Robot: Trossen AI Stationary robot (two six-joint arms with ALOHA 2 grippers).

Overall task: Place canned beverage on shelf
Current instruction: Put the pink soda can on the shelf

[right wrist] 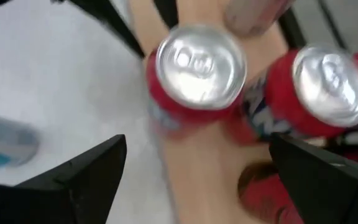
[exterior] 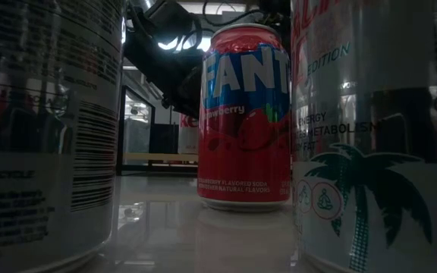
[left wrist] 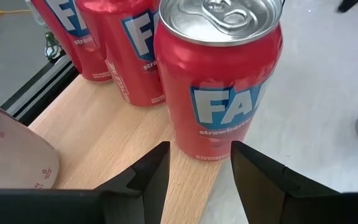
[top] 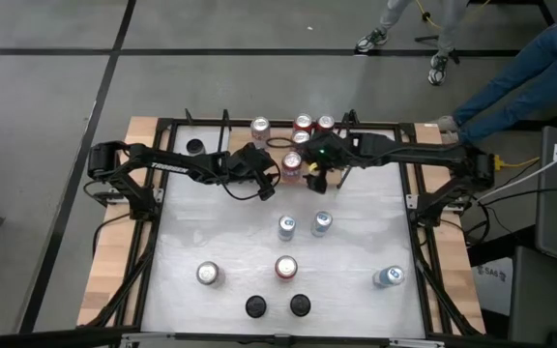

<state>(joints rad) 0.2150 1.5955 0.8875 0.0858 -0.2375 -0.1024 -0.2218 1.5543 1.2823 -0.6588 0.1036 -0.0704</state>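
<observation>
Five cans (left wrist: 219, 81) stand on the shelf (left wrist: 114, 140); left hand (left wrist: 197, 180) closed, right hand (right wrist: 197, 177) open.

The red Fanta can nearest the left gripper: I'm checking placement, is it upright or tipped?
Upright. The red Fanta can stands on its base at the shelf edge, silver top upward.

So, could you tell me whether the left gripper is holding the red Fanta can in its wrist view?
No, the left gripper sits short of the red Fanta can, which stands free at the shelf edge.
</observation>
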